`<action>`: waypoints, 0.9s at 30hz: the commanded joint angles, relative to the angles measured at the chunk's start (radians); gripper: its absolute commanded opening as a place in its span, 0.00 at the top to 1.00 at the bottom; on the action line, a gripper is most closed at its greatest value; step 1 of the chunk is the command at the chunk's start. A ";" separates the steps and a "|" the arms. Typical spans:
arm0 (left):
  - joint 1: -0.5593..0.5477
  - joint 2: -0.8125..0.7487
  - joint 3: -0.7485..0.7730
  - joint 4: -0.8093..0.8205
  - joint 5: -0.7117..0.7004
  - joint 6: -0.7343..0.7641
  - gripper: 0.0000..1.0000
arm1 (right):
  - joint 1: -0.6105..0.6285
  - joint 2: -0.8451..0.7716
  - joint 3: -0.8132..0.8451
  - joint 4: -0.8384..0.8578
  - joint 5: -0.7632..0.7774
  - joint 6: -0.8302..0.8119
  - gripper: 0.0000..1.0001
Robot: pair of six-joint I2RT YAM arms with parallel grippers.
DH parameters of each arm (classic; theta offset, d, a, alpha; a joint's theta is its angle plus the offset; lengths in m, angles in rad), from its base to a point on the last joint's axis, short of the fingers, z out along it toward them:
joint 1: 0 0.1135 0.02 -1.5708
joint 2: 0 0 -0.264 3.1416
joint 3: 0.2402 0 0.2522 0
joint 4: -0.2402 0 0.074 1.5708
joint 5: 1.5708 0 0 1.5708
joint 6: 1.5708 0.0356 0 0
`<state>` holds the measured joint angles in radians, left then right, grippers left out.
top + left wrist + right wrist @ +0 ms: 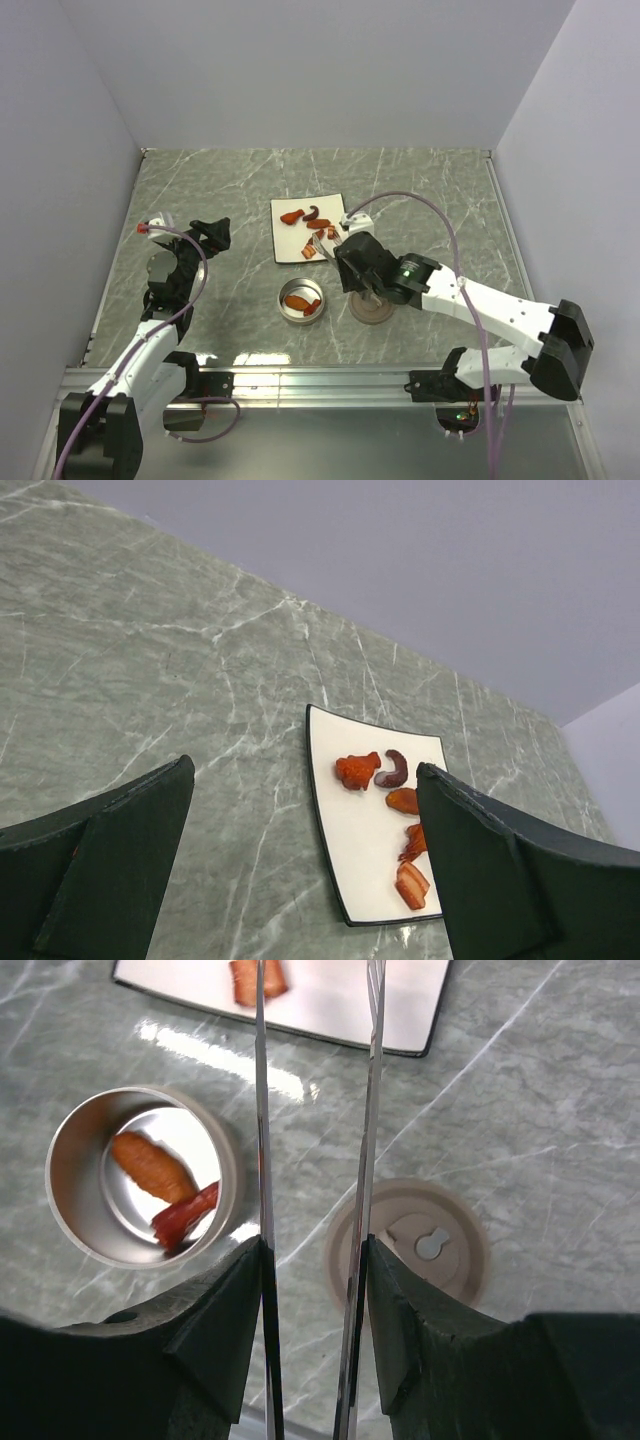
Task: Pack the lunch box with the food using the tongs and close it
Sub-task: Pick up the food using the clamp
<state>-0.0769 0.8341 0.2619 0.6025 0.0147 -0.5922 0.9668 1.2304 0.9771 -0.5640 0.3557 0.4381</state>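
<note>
- My right gripper is clamped on the tongs, one finger pressed against the outside of each slender arm, so the two arms stand a narrow gap apart.
- From the right wrist camera the tong arms run forward over the near edge of the white square plate. Their tips pass out of the top of that view, so I cannot tell whether they hold anything.
- In the top view the right gripper hangs just off the plate's near right corner.
- The lunch box tin sits uncovered on the marble table, just off the plate's near edge.
- Two pieces of food lie inside the tin: an orange one and a red one, touching each other.
- The brown lid lies flat on the table off the plate's near right corner, beside the tin and apart from it.
- On the plate I count an orange chunk, a dark purple curved piece just beside it, and a few red-orange pieces along the right side.
- My left gripper is spread wide with nothing between its fingers. In the top view it is well off to the plate's left.
</note>
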 commanded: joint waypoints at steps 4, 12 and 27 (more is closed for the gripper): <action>0.005 0.008 -0.003 0.054 0.013 -0.009 0.00 | -0.065 0.058 0.069 0.068 0.014 -0.036 0.48; 0.005 0.016 -0.003 0.056 0.016 -0.011 0.00 | -0.103 0.119 0.075 0.095 -0.006 -0.058 0.49; 0.005 0.013 -0.006 0.057 0.014 -0.009 0.01 | -0.134 0.193 0.106 0.107 -0.011 -0.070 0.52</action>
<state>-0.0769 0.8482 0.2619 0.6170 0.0147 -0.5922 0.8417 1.4109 1.0290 -0.4988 0.3450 0.3828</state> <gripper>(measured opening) 0.995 0.486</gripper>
